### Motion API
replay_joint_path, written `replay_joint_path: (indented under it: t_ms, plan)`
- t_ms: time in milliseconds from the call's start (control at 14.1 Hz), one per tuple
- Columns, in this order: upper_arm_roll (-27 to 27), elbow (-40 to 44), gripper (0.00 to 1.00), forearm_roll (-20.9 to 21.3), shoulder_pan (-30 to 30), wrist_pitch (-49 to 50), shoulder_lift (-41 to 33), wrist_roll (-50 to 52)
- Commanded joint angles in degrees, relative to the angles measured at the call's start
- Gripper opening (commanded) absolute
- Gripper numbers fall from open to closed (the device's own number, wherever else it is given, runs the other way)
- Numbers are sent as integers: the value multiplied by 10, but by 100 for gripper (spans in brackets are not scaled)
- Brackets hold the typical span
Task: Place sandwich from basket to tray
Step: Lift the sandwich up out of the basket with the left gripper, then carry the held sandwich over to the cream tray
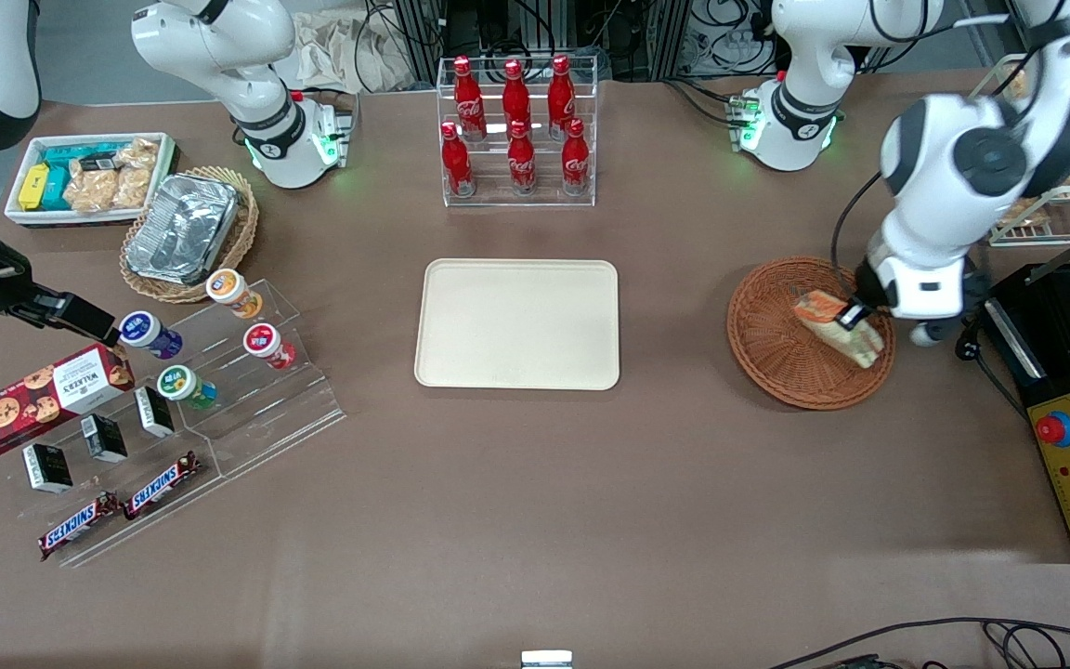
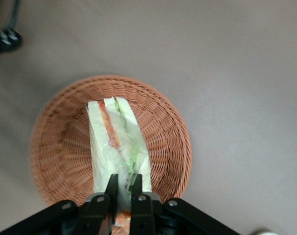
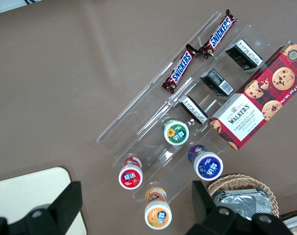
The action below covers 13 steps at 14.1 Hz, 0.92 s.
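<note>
While jaws pinch wedge sandwich (image 2: 118,147) | gripper (image 2: 123,188) over woven basket (image 2: 60,147) | smooth tray (image 1: 516,323) bare

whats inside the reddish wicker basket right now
Nothing shows in the round reddish-brown wicker basket; the triangular wrapped sandwich is above it, the left gripper shut on its end. The weave under the sandwich is hidden.

The gripper (image 1: 849,314) was raised high above the basket (image 1: 767,330), fingers (image 2: 111,186) closed on the sandwich (image 1: 840,327). Between basket and tray (image 1: 516,323) lay bare worktop (image 1: 674,325), an open lane with nothing standing in it. The rack of red bottles (image 1: 516,130) stood farther from the front camera than the tray, clear of that lane. A black control box (image 1: 1069,455) sat just beside the basket at the working arm's end.
</note>
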<state>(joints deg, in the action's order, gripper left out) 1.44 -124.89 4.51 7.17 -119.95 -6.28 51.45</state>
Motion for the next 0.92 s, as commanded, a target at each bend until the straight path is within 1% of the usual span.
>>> replay_joint_path:
  t_ms: [0,71,213,354,425,638,709,780,850]
  plan:
    - [-2,124,0,-2,2,129,20,-62]
    - [-2,164,0,-3,2,177,27,-91]
    - [-4,240,0,-22,1,276,37,-143]
    - [-3,285,0,-26,-8,333,36,-178]
    - [-3,293,0,-26,-8,349,34,-184]
    - [2,294,0,-27,-4,350,34,-192]
    - [4,293,0,-32,-1,350,34,-202]
    - [10,293,0,-47,1,350,35,-212]
    - [25,290,0,-55,2,350,36,-202]
